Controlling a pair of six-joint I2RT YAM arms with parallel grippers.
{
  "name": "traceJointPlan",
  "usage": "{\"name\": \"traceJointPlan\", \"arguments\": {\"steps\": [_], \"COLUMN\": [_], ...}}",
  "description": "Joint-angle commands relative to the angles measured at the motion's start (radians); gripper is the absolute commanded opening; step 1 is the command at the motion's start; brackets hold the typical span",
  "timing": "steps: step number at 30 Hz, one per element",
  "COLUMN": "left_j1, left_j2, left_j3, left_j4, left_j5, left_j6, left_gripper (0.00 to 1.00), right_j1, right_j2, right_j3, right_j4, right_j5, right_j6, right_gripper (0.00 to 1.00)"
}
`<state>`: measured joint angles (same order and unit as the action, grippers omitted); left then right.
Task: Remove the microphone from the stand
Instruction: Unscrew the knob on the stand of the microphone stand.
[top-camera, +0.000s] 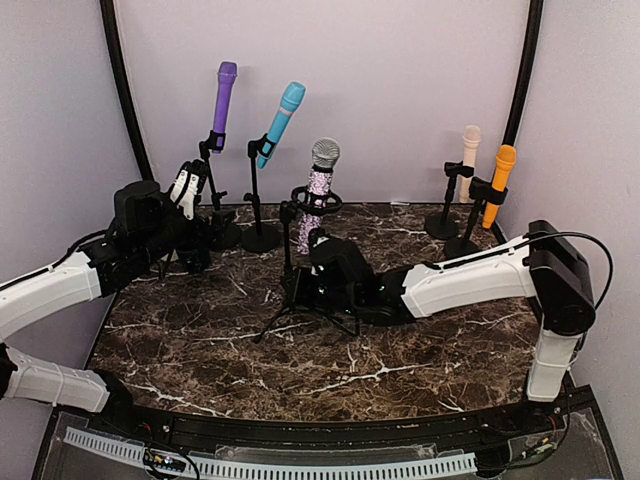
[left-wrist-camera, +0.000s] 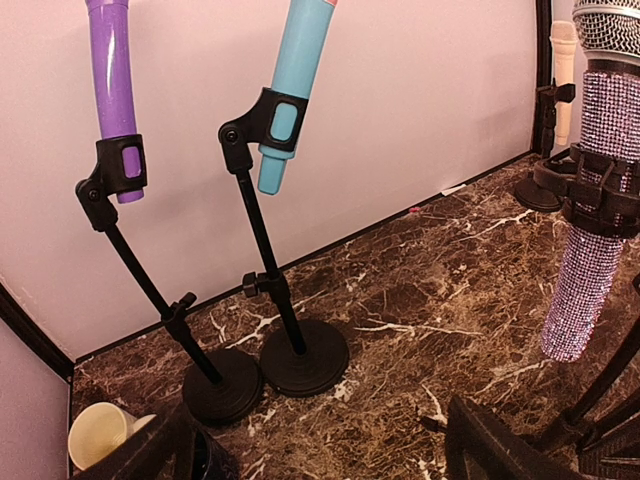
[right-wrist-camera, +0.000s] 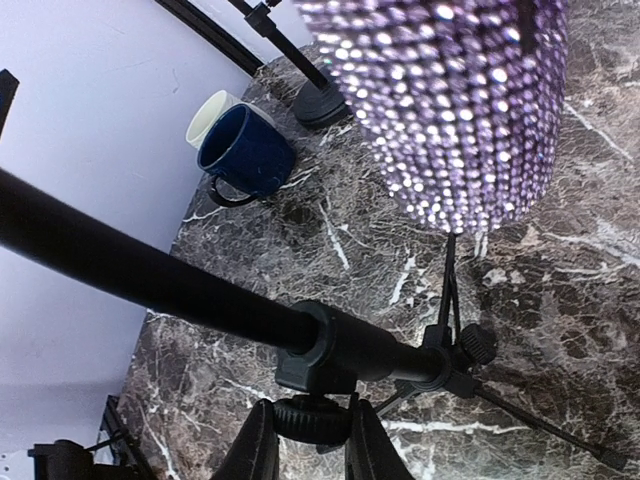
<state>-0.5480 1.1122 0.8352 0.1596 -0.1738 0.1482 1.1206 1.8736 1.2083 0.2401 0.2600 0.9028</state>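
Pale lilac walls (top-camera: 400, 80) enclose a dark, white-veined marble tabletop (top-camera: 400, 360); black curved strips (top-camera: 123, 90) run up both back corners.

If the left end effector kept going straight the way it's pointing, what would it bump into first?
Probably the teal mic's stand base, nearly dead ahead of the open left end effector. The purple mic's base sits just beside that line, so depth leaves some doubt.

Left forearm runs toward 2 o'clock; left gripper (top-camera: 186, 184) points to 12 o'clock, jaws wide apart. Right forearm reaches low toward 9 o'clock; right gripper (right-wrist-camera: 310, 442) clamps the stand (right-wrist-camera: 150, 275).
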Motion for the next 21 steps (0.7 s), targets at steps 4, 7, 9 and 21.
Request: {"name": "traceJointPlan", "arguments": {"steps": [4,7,9,21], "left_j1": [-0.004,-0.004,-0.004,-0.004], "left_j2": [-0.031,-0.03,-0.031,-0.031], "left_j3": [-0.005,-0.005,-0.006,-0.005], "left_j4": [0.012,0.012,0.012,0.012], "left_j5": [-0.008,-0.008,-0.009,-0.007], "left_j6": [0.017,0.018,0.018,0.017], "left_gripper": [0.89,0.89,0.89,0.89], "right_j1": [0.031,0.045,0.055,0.099], "right_j2": [0.024,0.041,0.052,0.117], "right_j3": [0.095,0.139,0.163,0.262], "right_j4": [-0.219,-0.287,-0.317,-0.4], "right_j5": [0.204,0.255,0.281,0.36], "right_j6": [-0.146,-0.182,-0.207,-0.291], "right_gripper": [0.0,0.0,0.0,0.0]}}
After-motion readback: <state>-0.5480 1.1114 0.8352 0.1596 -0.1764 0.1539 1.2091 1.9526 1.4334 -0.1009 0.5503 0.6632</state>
